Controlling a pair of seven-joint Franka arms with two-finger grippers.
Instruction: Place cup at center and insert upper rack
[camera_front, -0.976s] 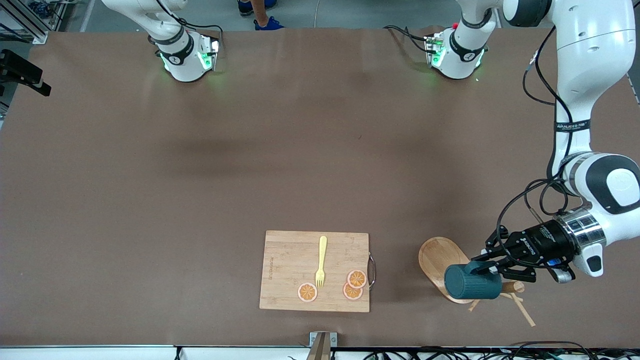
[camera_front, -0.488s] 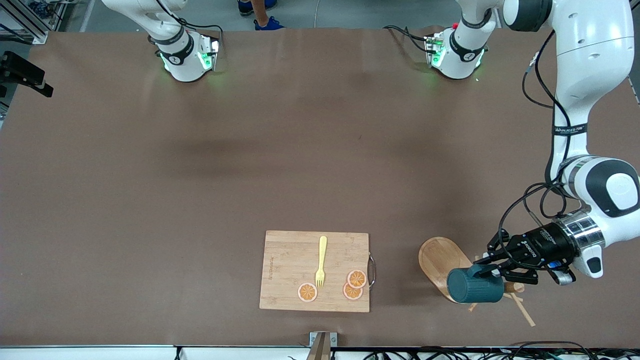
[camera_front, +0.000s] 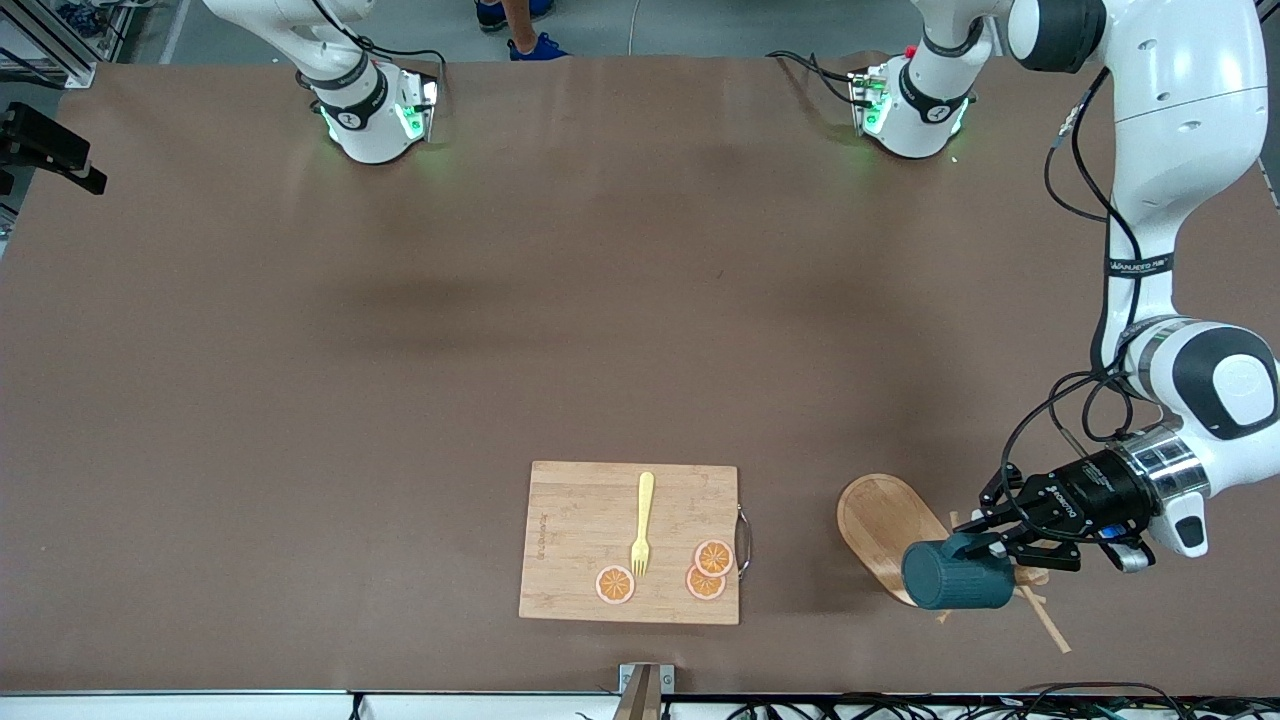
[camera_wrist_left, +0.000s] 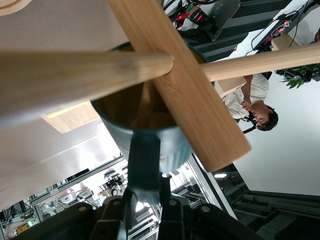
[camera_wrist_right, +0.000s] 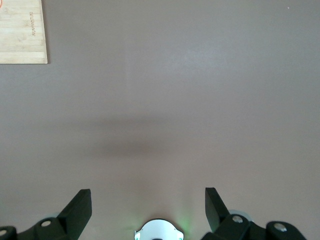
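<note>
Your left gripper (camera_front: 985, 545) pinches the cup (camera_front: 955, 577) by its handle, tipped sideways so its mouth faces the upper rack (camera_front: 1030, 590) (a peg pokes inside). Your right gripper (camera_wrist_right: 148, 206) waits spread wide, high over bare table (camera_front: 400, 350), well away from the cutting board (camera_front: 580, 520).

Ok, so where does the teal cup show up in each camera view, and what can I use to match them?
Front view: the cup lies on its side in the left tool, over the mug tree at the left arm's end of the table.
Left wrist view: the cup fills the middle, its handle between the tool's fingers, crossed by wooden pegs.
Right wrist view: not in it.
Shared landmark: the mug tree's pegs, seen in the front and left wrist views.
</note>
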